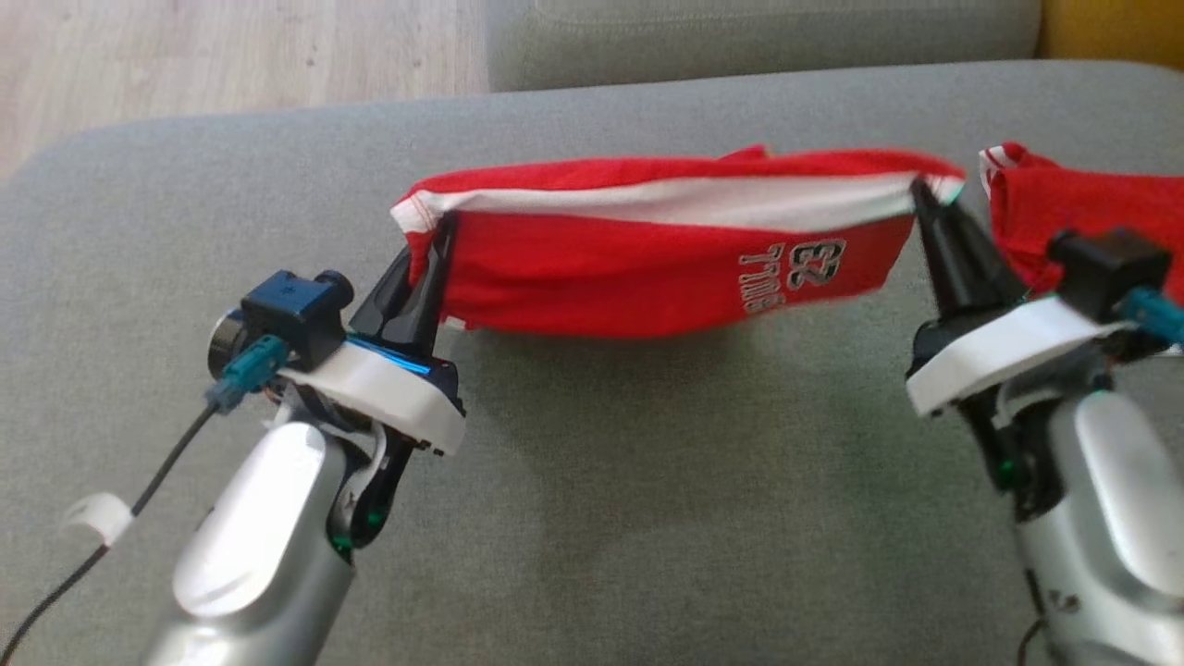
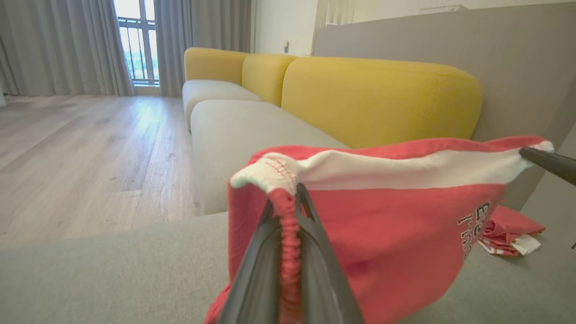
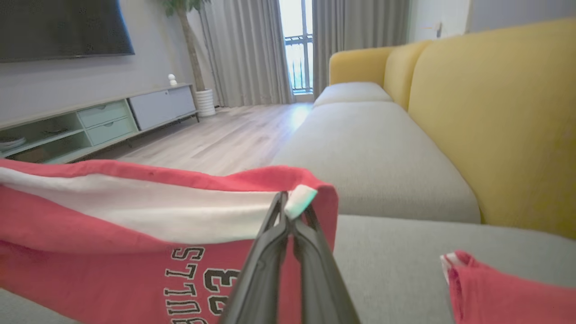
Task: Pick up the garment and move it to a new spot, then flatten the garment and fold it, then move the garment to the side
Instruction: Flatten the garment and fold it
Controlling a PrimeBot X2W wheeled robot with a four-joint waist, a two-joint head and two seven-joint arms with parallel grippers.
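Left hand [image 1: 435, 242]: clenched on one white-banded corner of the red garment [image 1: 647, 277]. Right hand [image 1: 925, 199]: clenched on the opposite corner. Garment: stretched taut between both, raised over the grey sofa seat [image 1: 601, 481]. Step judged: carrying to a new spot. Next calls for: lowering both corners together, tension kept, clear of the second red garment [image 1: 1082, 208] beyond, right.

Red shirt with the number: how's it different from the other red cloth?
The red printed shirt is held up, stretched wide; the crumpled red cloth lies bunched on the grey sofa. The shirt shows lettering; the cloth shows none. Both are red with white trim.
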